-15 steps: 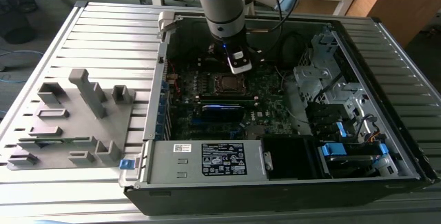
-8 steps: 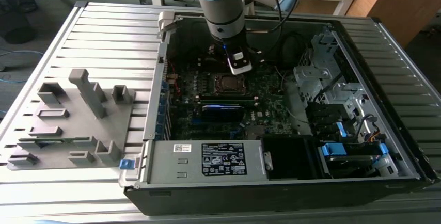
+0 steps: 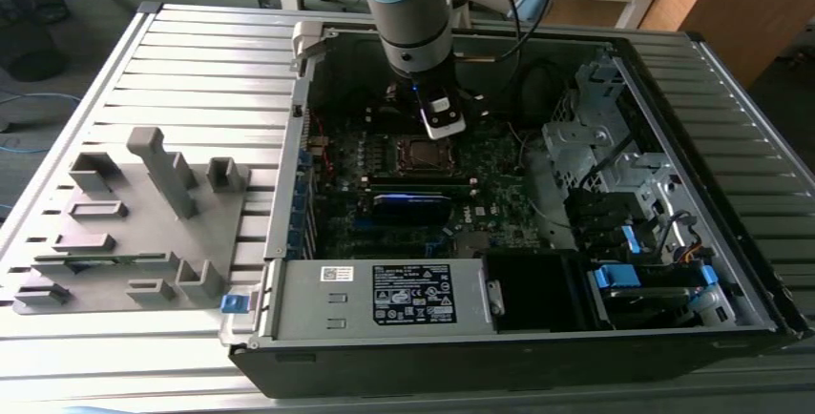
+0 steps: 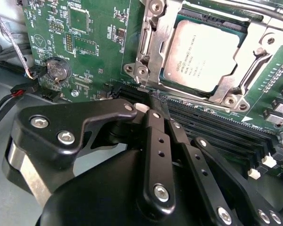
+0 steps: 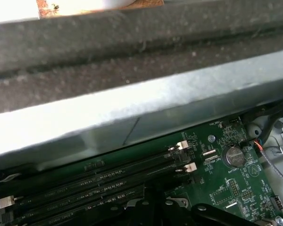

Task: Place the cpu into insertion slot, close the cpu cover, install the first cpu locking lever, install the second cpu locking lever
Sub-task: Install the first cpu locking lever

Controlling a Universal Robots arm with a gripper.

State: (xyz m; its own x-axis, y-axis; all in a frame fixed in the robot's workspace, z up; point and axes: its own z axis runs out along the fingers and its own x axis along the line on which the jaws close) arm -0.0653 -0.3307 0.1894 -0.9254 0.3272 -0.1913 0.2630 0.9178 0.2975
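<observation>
The cpu (image 4: 202, 52), a silver-grey square chip, lies in the insertion slot (image 3: 418, 153) on the green motherboard. The cpu cover (image 4: 150, 44), a silver frame with a square window, lies flat around it. Thin metal lever rods run along the socket's edges, one (image 4: 253, 60) bent beside the chip. My gripper (image 4: 161, 104) hangs just beside the socket, over the black memory slots (image 4: 217, 127). Its black fingers (image 4: 153, 127) are shut together, and nothing shows between them. In the exterior view the gripper (image 3: 440, 120) sits low inside the case, right behind the socket.
The open computer case (image 3: 293, 195) lies on a slatted metal table. A grey fixture block (image 3: 128, 233) stands at the exterior view's left. Drive bays and blue clips (image 3: 624, 271) fill the case's right side, with the power supply (image 3: 382, 295) in front. A coin battery (image 4: 55, 69) and cables lie near the gripper.
</observation>
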